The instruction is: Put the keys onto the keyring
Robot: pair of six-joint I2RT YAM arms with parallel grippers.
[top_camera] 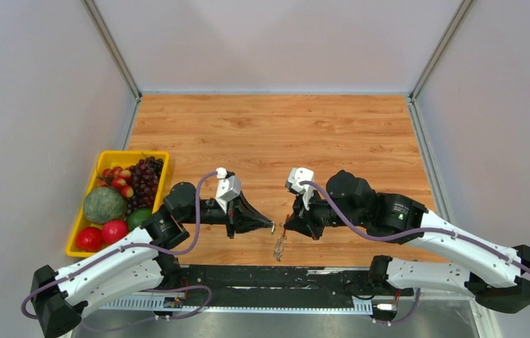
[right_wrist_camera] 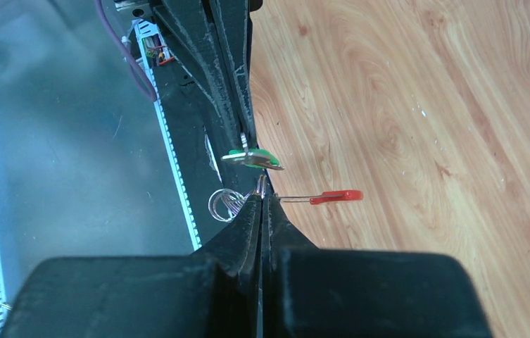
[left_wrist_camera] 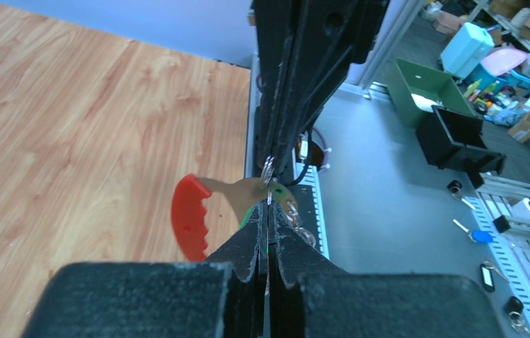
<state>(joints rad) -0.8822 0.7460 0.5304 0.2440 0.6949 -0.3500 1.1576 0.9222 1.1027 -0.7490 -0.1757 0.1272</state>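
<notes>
My left gripper (top_camera: 271,227) is shut on the key; a sliver of its green head (left_wrist_camera: 250,215) shows beside my fingertips (left_wrist_camera: 269,203). In the right wrist view the green-headed key (right_wrist_camera: 251,158) sticks out flat from the left fingertips. My right gripper (top_camera: 288,227) is shut on the keyring (top_camera: 279,246), which hangs below the two tips over the table's near edge. Its red curved loop (left_wrist_camera: 190,218) and metal fan show in the left wrist view. In the right wrist view the red part (right_wrist_camera: 336,196) is edge-on beside my right gripper (right_wrist_camera: 262,191), with wire rings (right_wrist_camera: 225,204) to the left. The two tips almost touch.
A yellow tray (top_camera: 135,153) with grapes, small apples or peaches, a melon and other fruit stands at the left of the wooden table. A black rail (top_camera: 276,276) runs along the near edge below the grippers. Grey walls enclose the table's sides and back.
</notes>
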